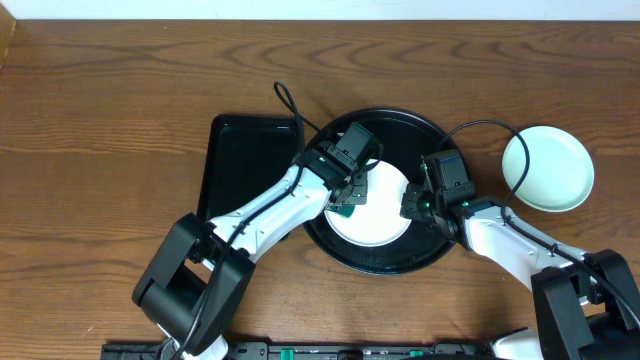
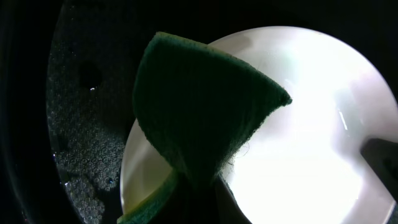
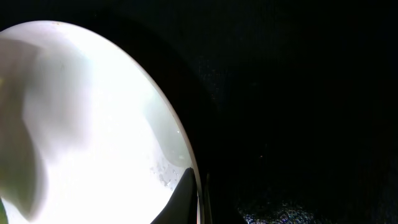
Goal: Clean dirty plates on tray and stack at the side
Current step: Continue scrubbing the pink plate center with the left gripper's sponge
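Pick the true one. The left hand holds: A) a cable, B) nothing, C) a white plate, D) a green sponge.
D: the left hand is shut on a green sponge over the plate in the tray.

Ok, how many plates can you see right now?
2. One plate lies on the round black tray; the other plate sits on the table to its right. Another could be hidden underneath it.

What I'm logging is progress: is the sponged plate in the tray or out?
In: the plate lies inside the rim of the tray.
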You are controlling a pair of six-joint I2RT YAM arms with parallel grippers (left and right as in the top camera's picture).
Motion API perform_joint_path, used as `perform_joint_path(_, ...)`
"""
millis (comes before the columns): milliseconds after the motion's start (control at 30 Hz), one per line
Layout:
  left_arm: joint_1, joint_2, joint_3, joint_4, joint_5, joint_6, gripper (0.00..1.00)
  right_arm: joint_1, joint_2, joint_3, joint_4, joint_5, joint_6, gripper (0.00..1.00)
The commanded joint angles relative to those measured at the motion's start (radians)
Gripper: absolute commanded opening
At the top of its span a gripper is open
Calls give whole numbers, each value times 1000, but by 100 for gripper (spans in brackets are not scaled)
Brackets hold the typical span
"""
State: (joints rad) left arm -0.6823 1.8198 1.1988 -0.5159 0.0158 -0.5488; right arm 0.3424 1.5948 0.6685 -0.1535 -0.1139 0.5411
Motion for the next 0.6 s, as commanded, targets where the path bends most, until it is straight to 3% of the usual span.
perform_joint_path(0,5,21,-9,2,-41,13,8,5,47,-12,-3,-26,1,1)
perform_joint_path(367,4,137,-9,-3,-45,-15,8,5,47,-12,-3,-26,1,1)
perform_joint_path(567,4,181,-10,-3,241,-14,8,5,47,-12,-3,-26,1,1)
